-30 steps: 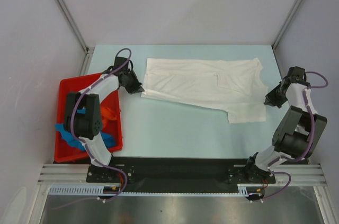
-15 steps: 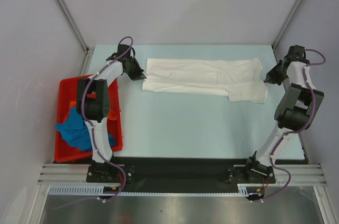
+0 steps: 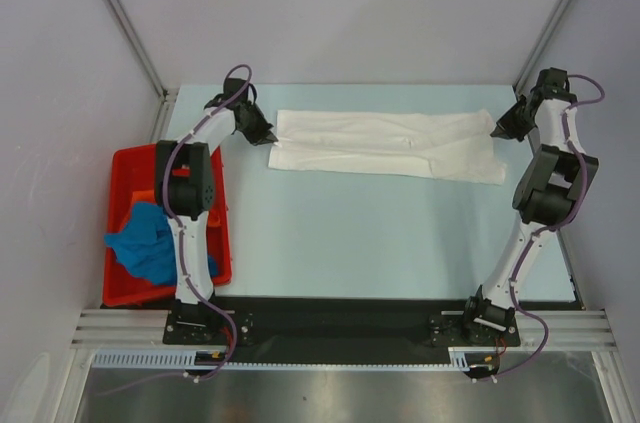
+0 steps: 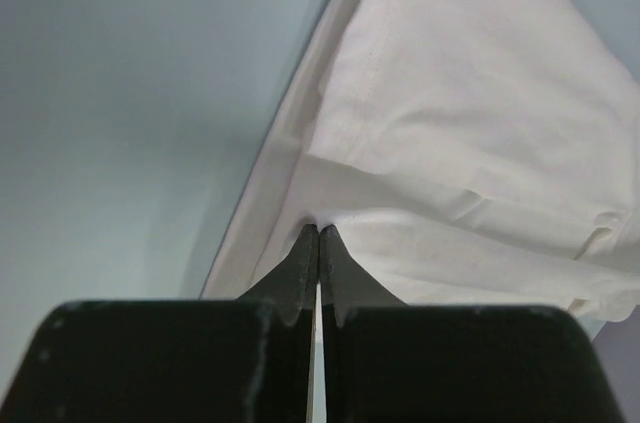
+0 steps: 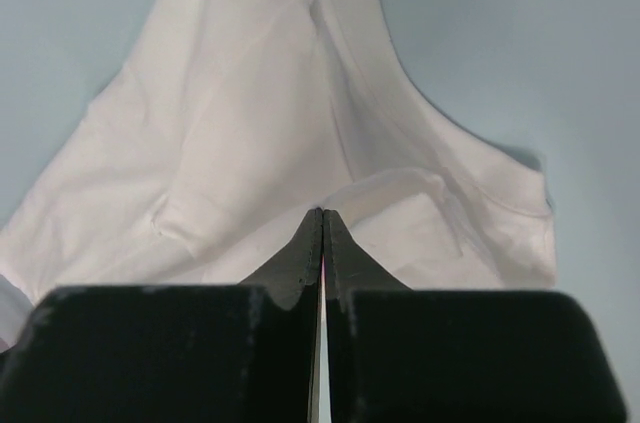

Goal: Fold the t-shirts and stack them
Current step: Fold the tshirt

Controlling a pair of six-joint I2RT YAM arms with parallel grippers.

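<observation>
Red bin [image 3: 128, 168]: blue t-shirt [image 3: 145, 243] bunched inside. Left gripper [image 3: 268, 138] just right of the bin and beyond it, jaws pinched tight on the near end of the white t-shirt [image 3: 385, 143]. Shirt lies as a long folded band running away from the bin. Right gripper [image 3: 497, 131] farthest from the bin, clamped on the shirt's far end.

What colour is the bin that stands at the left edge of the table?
Red. The bin shows best in the top external view.

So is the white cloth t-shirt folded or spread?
Folded: the white cloth t-shirt lies doubled lengthwise into a narrow band, one layer over another.
</observation>
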